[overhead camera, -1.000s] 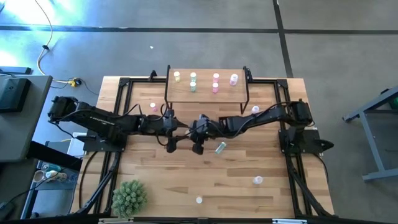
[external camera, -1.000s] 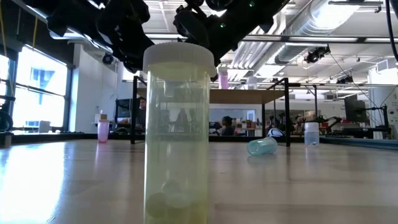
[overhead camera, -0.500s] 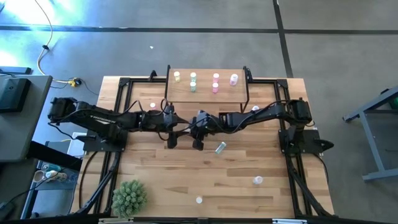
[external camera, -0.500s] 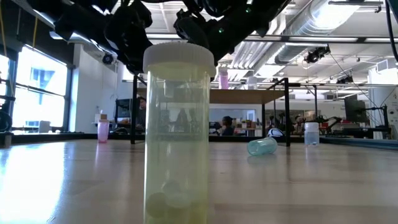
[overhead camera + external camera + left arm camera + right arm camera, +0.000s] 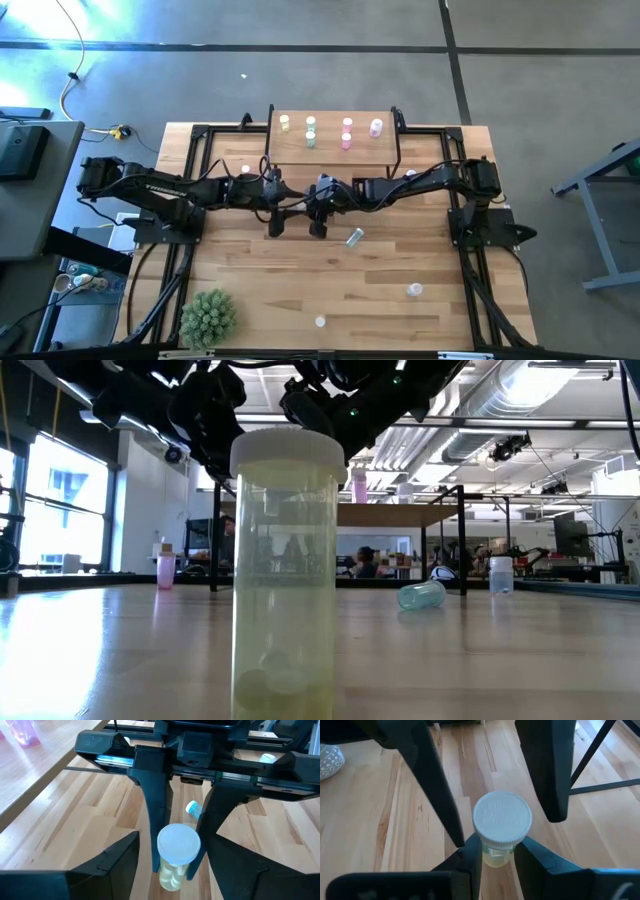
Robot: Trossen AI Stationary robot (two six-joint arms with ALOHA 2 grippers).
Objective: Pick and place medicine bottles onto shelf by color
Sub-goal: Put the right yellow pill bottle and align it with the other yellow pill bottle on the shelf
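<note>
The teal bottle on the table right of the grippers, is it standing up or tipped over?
Tipped over. The teal bottle lies on its side on the table, cap end pointing sideways; the overhead view shows it elongated.

A: Is anything hiding under the right gripper (image 5: pixel 319 226)?

B: Yes, from above its dark fingers are covering the pale-capped yellow bottle (image 5: pixel 501 831). The low camera is cropping another yellow bottle's (image 5: pixel 285 575) base.

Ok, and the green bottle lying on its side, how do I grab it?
Take the green bottle across the middle of its body, coming straight down, fingers straddling its long axis. It lies flat on the table, so the cap offers no top grip, and its round sides could roll.
</note>
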